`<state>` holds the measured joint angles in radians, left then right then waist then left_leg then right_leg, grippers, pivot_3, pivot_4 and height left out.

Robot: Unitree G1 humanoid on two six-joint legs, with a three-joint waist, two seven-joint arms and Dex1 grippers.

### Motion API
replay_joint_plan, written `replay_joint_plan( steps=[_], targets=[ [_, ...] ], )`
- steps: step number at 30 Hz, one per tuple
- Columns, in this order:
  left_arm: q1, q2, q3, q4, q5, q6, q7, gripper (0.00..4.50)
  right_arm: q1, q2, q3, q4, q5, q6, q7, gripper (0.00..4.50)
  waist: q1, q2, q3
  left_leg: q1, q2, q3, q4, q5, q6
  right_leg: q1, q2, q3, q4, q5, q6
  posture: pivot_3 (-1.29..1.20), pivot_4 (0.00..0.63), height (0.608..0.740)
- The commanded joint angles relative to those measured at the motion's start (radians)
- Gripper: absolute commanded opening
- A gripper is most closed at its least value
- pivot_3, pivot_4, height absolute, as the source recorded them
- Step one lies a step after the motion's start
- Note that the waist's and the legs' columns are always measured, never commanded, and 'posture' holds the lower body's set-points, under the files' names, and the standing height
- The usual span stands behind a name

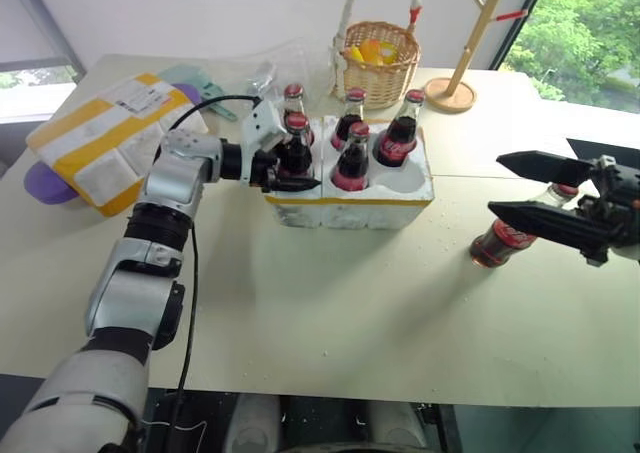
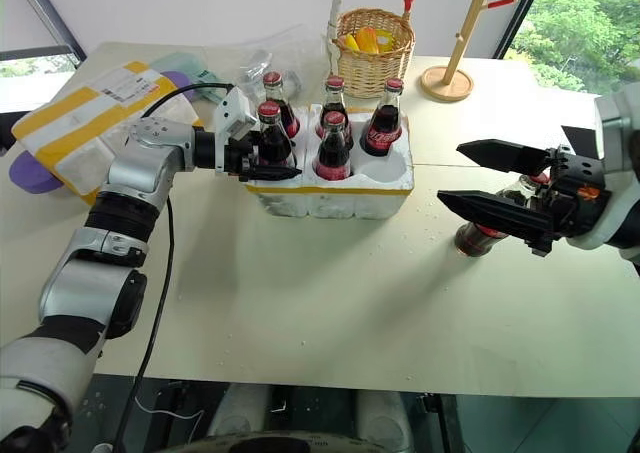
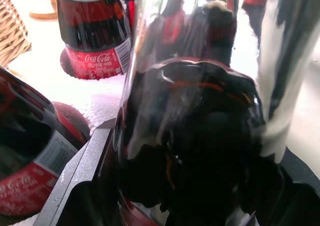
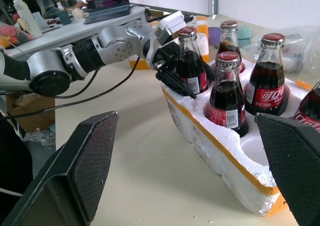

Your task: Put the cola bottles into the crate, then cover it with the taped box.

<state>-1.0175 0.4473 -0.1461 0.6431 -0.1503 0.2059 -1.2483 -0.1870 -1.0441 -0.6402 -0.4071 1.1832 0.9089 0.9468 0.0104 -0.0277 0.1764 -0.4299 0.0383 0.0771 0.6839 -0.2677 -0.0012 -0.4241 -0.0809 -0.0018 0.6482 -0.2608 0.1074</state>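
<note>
The white foam crate (image 1: 345, 211) stands mid-table with a yellow strip along its top rim. Several cola bottles stand in its wells; the front right well (image 1: 408, 179) is empty. My left gripper (image 1: 296, 171) reaches in from the left, open, its jaws either side of the front left cola bottle (image 1: 297, 145), which sits in its well. Another cola bottle (image 1: 498, 243) is on the table at the right, just below my right gripper (image 1: 497, 183), which hovers open and holds nothing. The taped box (image 1: 100, 143) lies at the far left.
A wicker basket (image 1: 378, 61) with yellow items stands behind the crate. Beside it at the right is a wooden stand (image 1: 452, 93). Clear plastic wrap (image 1: 262, 65) lies behind the crate at the left. A purple thing (image 1: 42, 185) lies under the taped box.
</note>
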Motion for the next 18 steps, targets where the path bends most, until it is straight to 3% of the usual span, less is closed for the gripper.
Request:
replay_joint_plan(
  steps=[1, 6, 9, 11, 14, 18],
  targets=[
    [0.033, 0.008, 0.013, -0.036, 0.003, 0.007, 0.027, 4.45, -0.009, -0.001, -0.022, -0.016, 0.013, -0.019, -0.006, 4.50, 0.000, 0.000, 0.000, 0.001, 0.000, 0.000, 0.000, 0.000, 0.000, 0.001, 0.000, 0.000, 0.000, 0.000, 0.000, 0.00, 0.150, 0.740],
    [0.085, 0.062, 0.066, -0.174, -0.070, 0.135, 0.014, 4.45, 0.000, -0.004, -0.022, -0.017, 0.000, -0.021, -0.005, 4.50, -0.001, 0.000, 0.000, 0.001, 0.000, -0.001, 0.000, 0.000, 0.000, 0.001, 0.000, 0.000, 0.000, 0.000, 0.000, 0.00, 0.150, 0.740],
    [0.164, 0.177, 0.133, -0.390, -0.204, 0.332, -0.062, 4.45, 0.037, -0.004, -0.052, -0.022, -0.015, -0.017, -0.004, 4.50, -0.013, 0.000, 0.000, 0.001, 0.002, -0.001, 0.000, 0.000, 0.000, 0.001, 0.000, 0.000, 0.000, 0.000, 0.000, 0.00, 0.150, 0.740],
    [0.220, 0.295, 0.231, -0.584, -0.376, 0.526, -0.115, 4.45, 0.094, -0.004, -0.104, -0.029, -0.025, -0.006, 0.004, 4.50, -0.021, 0.000, 0.000, 0.001, 0.004, -0.001, -0.001, 0.000, 0.000, 0.001, 0.001, 0.000, 0.000, 0.000, 0.000, 0.00, 0.150, 0.740],
    [0.273, 0.396, 0.327, -0.734, -0.541, 0.705, -0.118, 4.45, 0.171, 0.009, -0.168, -0.043, -0.021, -0.001, 0.014, 4.50, -0.021, 0.000, 0.000, 0.001, 0.007, -0.001, -0.001, 0.000, 0.000, 0.000, 0.002, 0.000, 0.001, 0.000, 0.000, 0.00, 0.150, 0.740],
    [0.391, 0.477, 0.383, -0.869, -0.621, 0.758, -0.105, 4.45, 0.303, 0.071, -0.263, -0.104, 0.003, 0.010, 0.002, 4.50, -0.015, 0.001, -0.001, 0.009, 0.006, -0.001, -0.001, 0.000, -0.001, 0.010, 0.001, 0.000, -0.002, 0.000, 0.000, 0.00, 0.150, 0.740]
  ],
)
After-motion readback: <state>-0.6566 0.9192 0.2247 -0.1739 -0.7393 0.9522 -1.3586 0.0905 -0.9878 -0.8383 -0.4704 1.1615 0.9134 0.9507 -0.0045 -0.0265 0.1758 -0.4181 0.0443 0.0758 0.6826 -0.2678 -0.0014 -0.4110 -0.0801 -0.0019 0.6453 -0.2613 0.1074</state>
